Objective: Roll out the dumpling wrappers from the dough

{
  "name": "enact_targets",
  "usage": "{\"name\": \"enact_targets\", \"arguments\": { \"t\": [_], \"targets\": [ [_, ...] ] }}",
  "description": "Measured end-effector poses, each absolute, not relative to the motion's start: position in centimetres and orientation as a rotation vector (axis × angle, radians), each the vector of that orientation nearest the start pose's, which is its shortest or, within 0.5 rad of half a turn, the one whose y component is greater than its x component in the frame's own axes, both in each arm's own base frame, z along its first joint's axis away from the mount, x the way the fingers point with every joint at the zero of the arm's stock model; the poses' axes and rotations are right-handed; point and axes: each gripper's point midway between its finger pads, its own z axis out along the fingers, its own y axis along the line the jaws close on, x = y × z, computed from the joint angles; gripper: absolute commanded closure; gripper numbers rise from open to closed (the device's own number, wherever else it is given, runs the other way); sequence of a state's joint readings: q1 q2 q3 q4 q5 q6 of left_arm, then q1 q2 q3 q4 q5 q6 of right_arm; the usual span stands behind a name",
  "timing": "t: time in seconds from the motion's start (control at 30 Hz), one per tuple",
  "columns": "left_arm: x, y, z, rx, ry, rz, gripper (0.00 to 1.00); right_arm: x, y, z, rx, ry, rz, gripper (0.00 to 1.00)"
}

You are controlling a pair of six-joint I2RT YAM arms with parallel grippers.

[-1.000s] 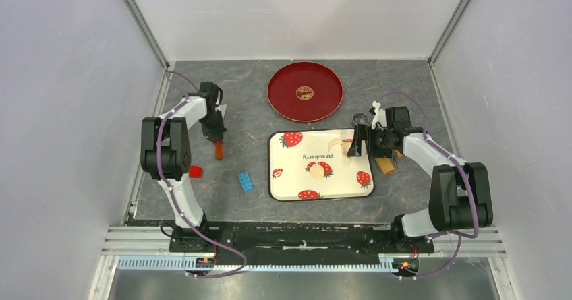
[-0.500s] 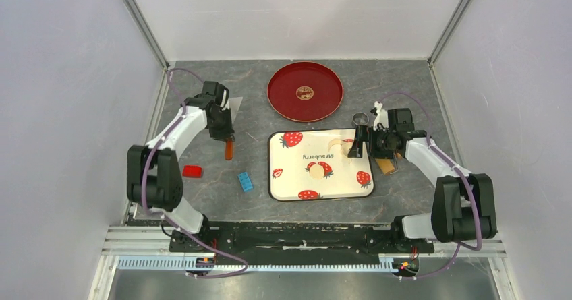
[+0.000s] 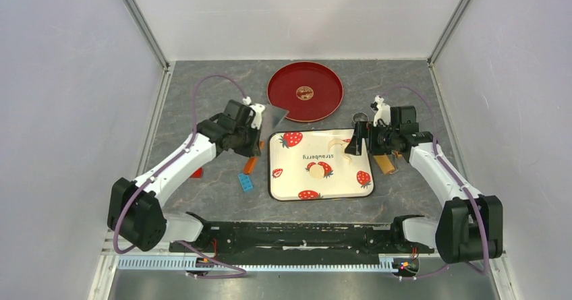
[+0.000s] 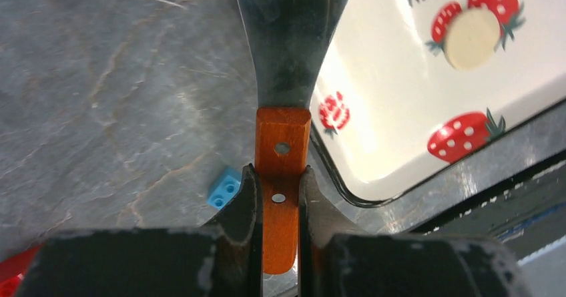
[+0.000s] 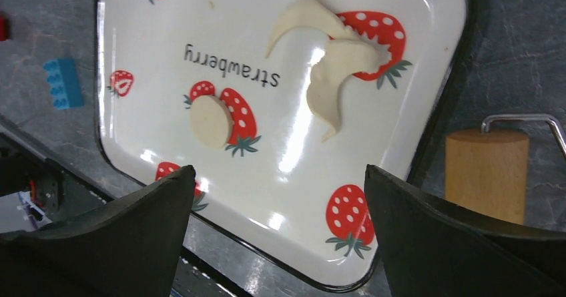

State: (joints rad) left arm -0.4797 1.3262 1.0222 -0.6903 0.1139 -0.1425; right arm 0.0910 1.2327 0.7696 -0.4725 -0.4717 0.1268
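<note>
Your left gripper [image 4: 279, 179] clamps the orange-handled scraper [image 4: 288, 70]; your right gripper [image 5: 278, 171] gapes wide above the "strawberry" tray [image 5: 394, 130], where one round dumpling wrapper [image 5: 209, 121] lies.

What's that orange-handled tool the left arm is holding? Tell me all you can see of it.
It is a scraper: a flat grey metal blade widening away from an orange wooden handle with two rivets. The left gripper clamps the handle from both sides. The blade hangs beside a corner of the strawberry tray; whether it touches anything is unclear.
</note>
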Motion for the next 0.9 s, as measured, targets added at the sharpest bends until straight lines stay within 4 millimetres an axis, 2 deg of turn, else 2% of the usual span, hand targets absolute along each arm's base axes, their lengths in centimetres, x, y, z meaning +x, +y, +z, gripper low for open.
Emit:
{"name": "enact_targets", "arguments": {
  "t": [0.17, 0.3, 0.33, 0.47, 0.67, 0.9],
  "targets": [
    [23.6, -19.1, 11.3, 0.674, 2.533, -0.399, 0.98, 27.2, 13.2, 12.0, -0.208, 2.422, 0.766, 0.02],
    [21.8, -21.4, 10.9, 0.832, 2.493, -0.396, 0.98, 27.0, 15.3, 13.0, -0.254, 2.392, 0.823, 0.02],
    [21.3, -22.0, 10.8, 0.869, 2.481, -0.396, 0.98, 26.6, 16.5, 13.3, -0.289, 2.385, 0.847, 0.02],
    [19.4, -24.2, 9.8, 1.015, 2.445, -0.366, 0.98, 26.3, 18.9, 14.0, -0.347, 2.352, 0.911, 0.02],
    [17.4, -26.0, 8.1, 1.182, 2.406, -0.28, 0.98, 26.3, 20.3, 12.9, -0.359, 2.381, 0.94, 0.02],
    [17.4, -27.1, 8.7, 1.201, 2.361, -0.256, 0.98, 26.4, 20.1, 10.7, -0.344, 2.441, 0.894, 0.02]
  ]
}}
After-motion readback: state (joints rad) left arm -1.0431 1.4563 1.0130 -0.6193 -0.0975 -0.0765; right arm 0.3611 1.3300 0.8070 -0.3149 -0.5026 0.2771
